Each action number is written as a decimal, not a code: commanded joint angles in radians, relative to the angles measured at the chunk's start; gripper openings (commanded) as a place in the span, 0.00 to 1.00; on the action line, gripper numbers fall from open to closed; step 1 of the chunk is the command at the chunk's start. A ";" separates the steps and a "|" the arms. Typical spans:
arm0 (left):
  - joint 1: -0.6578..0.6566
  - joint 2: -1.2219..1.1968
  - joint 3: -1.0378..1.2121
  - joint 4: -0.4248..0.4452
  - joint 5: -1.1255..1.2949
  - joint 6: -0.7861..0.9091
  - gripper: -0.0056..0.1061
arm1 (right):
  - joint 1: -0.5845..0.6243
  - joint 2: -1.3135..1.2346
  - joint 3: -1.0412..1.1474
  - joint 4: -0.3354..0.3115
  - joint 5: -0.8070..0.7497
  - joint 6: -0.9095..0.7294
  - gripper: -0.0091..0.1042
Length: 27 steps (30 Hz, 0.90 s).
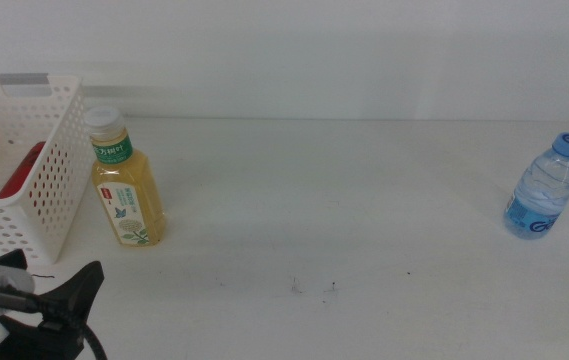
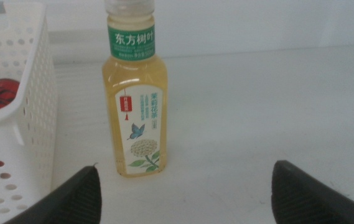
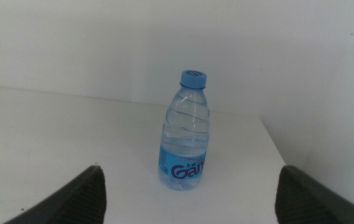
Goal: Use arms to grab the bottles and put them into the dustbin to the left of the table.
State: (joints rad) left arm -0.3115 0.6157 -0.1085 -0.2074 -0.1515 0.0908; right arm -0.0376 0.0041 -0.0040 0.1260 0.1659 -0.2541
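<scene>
1. Standing upright just beside the dustbin, on its table-centre side, the yellow tea bottle is seen apart from the perforated wall, so room is left for a jaw to pass on either side.
2. A red can is already seen lying inside the dustbin, so that part of the job is judged done.
3. The left gripper is held well above the table and near the dustbin's front corner, aimed at the tea bottle; its jaws are spread wide and nothing is gripped, which suits an approach that is judged not yet closed.
4. The small water bottle is placed upright far from the dustbin, close to the opposite table edge.
5. The right gripper is pointed at that water bottle with its jaws likewise set wide apart and empty; it cannot be seen in the middle view.
6. A long carry back to the dustbin is judged necessary for the water bottle.
</scene>
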 commanded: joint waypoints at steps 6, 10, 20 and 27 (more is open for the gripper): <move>-0.008 -0.003 0.008 0.024 -0.054 -0.013 0.89 | -0.003 -0.004 0.004 -0.007 -0.009 -0.008 0.90; -0.008 -0.003 0.008 0.026 -0.054 -0.013 0.89 | -0.003 -0.004 0.004 -0.007 -0.009 -0.008 0.90; -0.008 0.033 0.079 0.075 -0.202 -0.065 0.89 | -0.003 -0.004 0.004 -0.007 -0.009 -0.008 0.90; -0.008 0.198 0.109 0.097 -0.414 -0.091 0.89 | -0.003 -0.004 0.004 -0.007 -0.009 -0.008 0.90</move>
State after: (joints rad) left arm -0.3115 0.7742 -0.0041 -0.1173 -0.5056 0.0147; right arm -0.0376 0.0041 -0.0040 0.1260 0.1659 -0.2541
